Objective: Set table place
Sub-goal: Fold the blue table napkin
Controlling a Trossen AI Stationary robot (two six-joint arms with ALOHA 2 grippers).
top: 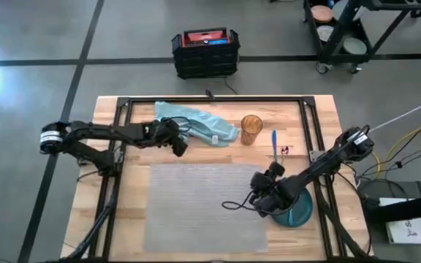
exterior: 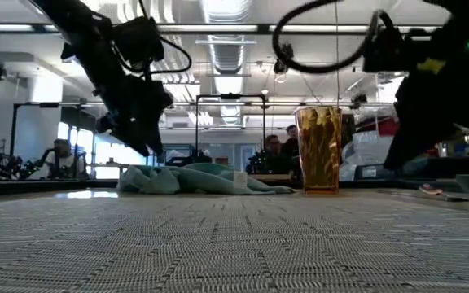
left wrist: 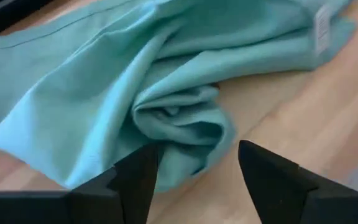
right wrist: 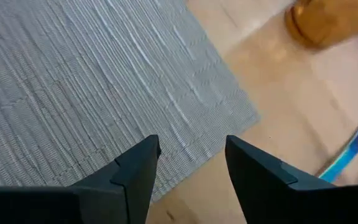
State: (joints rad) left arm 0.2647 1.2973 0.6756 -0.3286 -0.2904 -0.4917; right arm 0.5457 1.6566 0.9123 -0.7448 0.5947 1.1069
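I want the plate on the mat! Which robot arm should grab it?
The right one. Its open hand hovers right beside the dark green round plate, at the grey woven placemat's edge. The left hand is far off, over the teal cloth napkin.

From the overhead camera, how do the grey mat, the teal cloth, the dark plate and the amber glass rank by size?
1. Grey placemat
2. Teal napkin
3. Dark green plate, partly hidden under the right arm
4. Amber glass

Open right claw (right wrist: 186, 163) hovers over the placemat's (right wrist: 92, 81) corner.
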